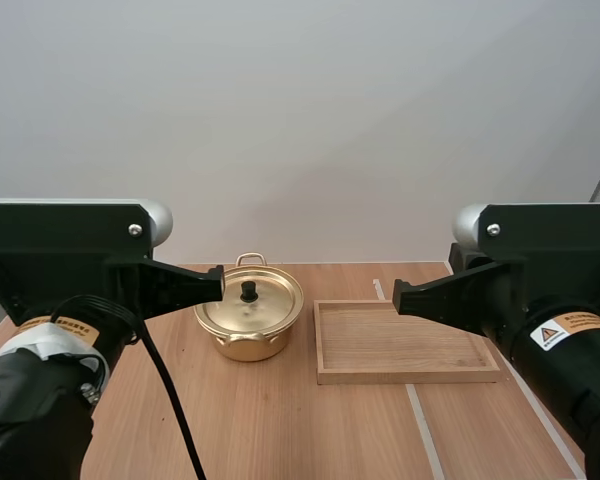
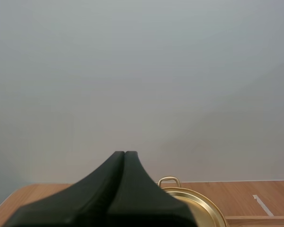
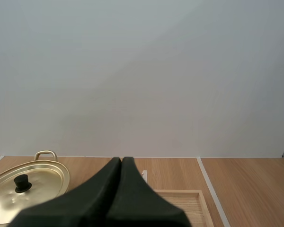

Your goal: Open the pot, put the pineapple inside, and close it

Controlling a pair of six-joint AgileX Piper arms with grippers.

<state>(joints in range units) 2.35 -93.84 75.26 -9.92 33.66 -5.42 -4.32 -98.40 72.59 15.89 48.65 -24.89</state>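
**Lidded pot (image 1: 248, 322) out front, jaws shut on both arms**

Gold pot sits on the table (image 1: 280, 420), lid (image 1: 250, 303) on, just left of the wooden tray (image 1: 405, 376). Left gripper (image 1: 218, 283) and right gripper (image 1: 398, 297) hover above the table, each pinched closed on nothing. The pot lies ahead and lower, between the two tips, touching neither.

A yellow warning label (image 1: 561, 331) wraps the right arm (image 1: 580, 395). It carries a black triangle warning sign beside lines of print too small to read. A second label (image 1: 68, 325), also yellow, sits on the left arm (image 1: 30, 420), and its print is just as unreadable. No other text, brand or number can be read.
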